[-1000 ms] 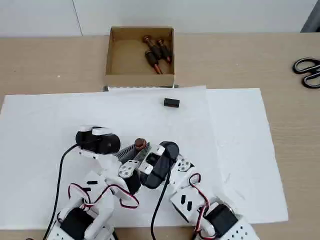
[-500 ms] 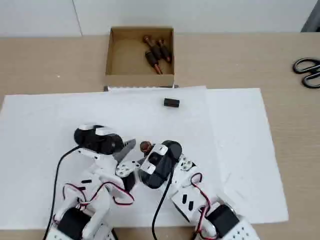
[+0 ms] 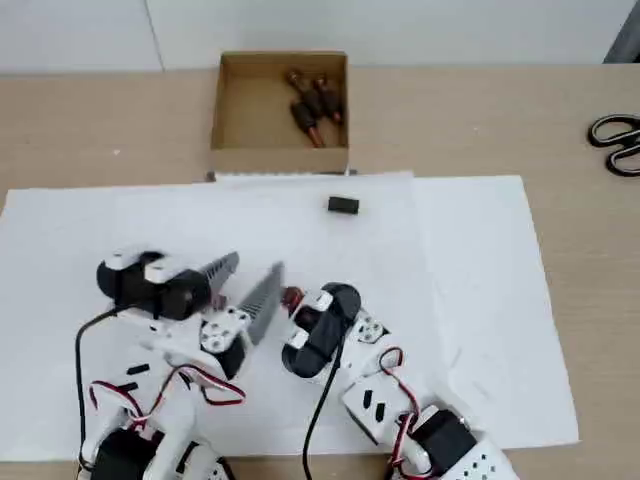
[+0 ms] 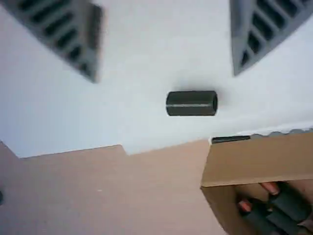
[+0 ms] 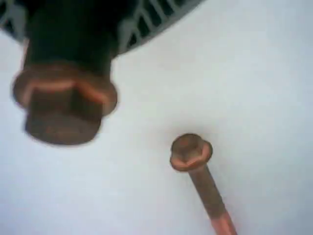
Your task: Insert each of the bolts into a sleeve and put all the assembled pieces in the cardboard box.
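Gripping a bolt [image 5: 63, 103], right claw [image 3: 299, 302]; left claw [image 4: 164, 68] spread, facing sleeve [image 4: 191, 103]

Bright, even light fell across the table [image 3: 480, 120] and white paper [image 3: 120, 230]. The sleeve [image 4: 191, 103] and loose bolt [image 5: 198, 171] cast faint, soft shadows; the held bolt [image 5: 63, 105] was darkly shaded above.

Open paper [image 3: 470, 280] between left end effector [image 3: 255, 262] and sleeve [image 3: 343, 205], cardboard box [image 3: 280, 158] wall just beyond

We see a black sleeve [image 4: 191, 103], copper-brown bolts [image 5: 203, 186], a tan cardboard box [image 3: 280, 158], white paper [image 3: 470, 260], and grey ribbed fingers [image 3: 262, 298] on the left gripper [image 3: 255, 263].
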Controlling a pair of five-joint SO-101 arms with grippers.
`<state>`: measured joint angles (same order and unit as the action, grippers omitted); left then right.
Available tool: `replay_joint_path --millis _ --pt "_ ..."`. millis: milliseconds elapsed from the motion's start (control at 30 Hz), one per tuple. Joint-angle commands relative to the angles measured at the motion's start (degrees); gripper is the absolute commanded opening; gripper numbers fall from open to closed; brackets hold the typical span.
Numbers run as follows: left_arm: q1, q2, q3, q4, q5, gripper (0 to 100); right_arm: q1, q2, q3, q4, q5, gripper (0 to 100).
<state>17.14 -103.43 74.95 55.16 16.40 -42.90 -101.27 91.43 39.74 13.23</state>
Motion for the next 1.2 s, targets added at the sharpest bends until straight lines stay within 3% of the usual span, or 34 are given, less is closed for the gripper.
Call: replay_joint_path --millis 0,133,300,567,733,1167 --pt "-4.92 -0.35 -0.84 0.09 -2.46 3 3.12 -0.75 -1.05 -1.27 0.7 0.2" --pt "-11.87 -0.53 5.76 -0.26 -10.37 1 8.84 -0.75 -1.14 -1.27 0.62 0.2" --pt "-21.27 -0.53 15.69 -5.89 -12.57 1 16.22 -0.31 -2.64 -1.19 0.53 0.2" --pt "-22.33 -0.44 21.41 -8.53 -12.84 1 21.93 3.12 -12.31 -1.63 0.7 0.2" --pt "-21.19 -0.53 21.41 -4.66 -12.84 1 22.9 19.74 -24.44 -4.0 0.7 0.2" --pt "-20.92 -0.53 21.41 -4.84 -12.92 1 24.22 77.14 -64.97 -13.93 4.31 0.2"
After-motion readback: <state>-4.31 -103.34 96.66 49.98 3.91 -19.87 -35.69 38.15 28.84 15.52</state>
